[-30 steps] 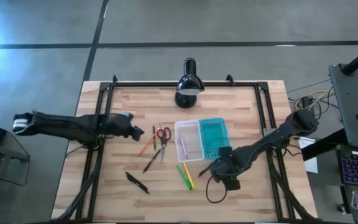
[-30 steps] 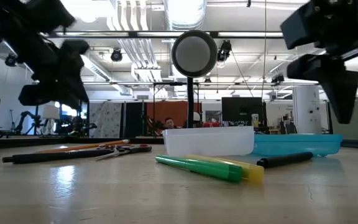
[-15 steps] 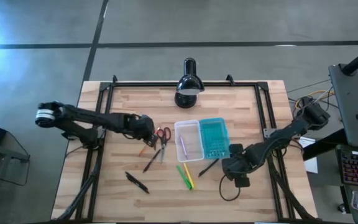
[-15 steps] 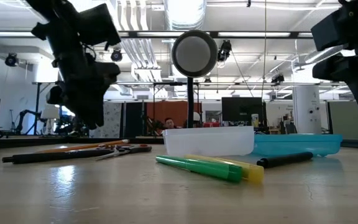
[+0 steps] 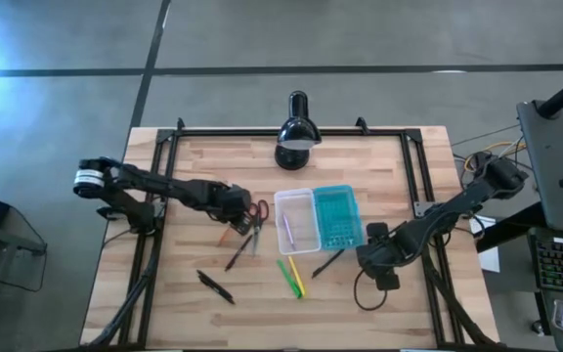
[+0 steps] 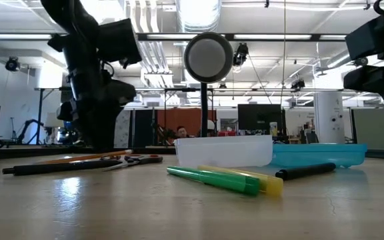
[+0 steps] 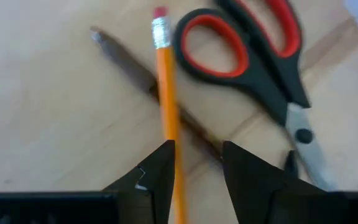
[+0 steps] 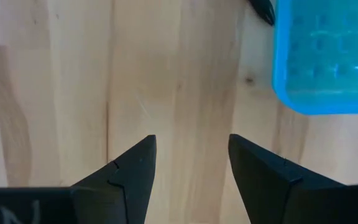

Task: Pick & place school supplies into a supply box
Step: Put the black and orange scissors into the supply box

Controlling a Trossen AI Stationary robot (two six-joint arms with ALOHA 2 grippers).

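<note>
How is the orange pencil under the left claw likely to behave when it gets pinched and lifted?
The orange pencil looks thin, straight and rigid, so it should probably lift stiffly. Its narrow shaft may roll or slip sideways if the open left claw closes off-centre. It lies across a dark pen beside the scissors, so it might nudge those.

On your bench (image 5: pixel 389 166), the lamp (image 5: pixel 295 132) stands behind the supply box (image 5: pixel 319 219). Scissors (image 5: pixel 257 217) and a pencil (image 5: pixel 231 231) lie left of it, two markers (image 5: pixel 292 277) in front.
</note>
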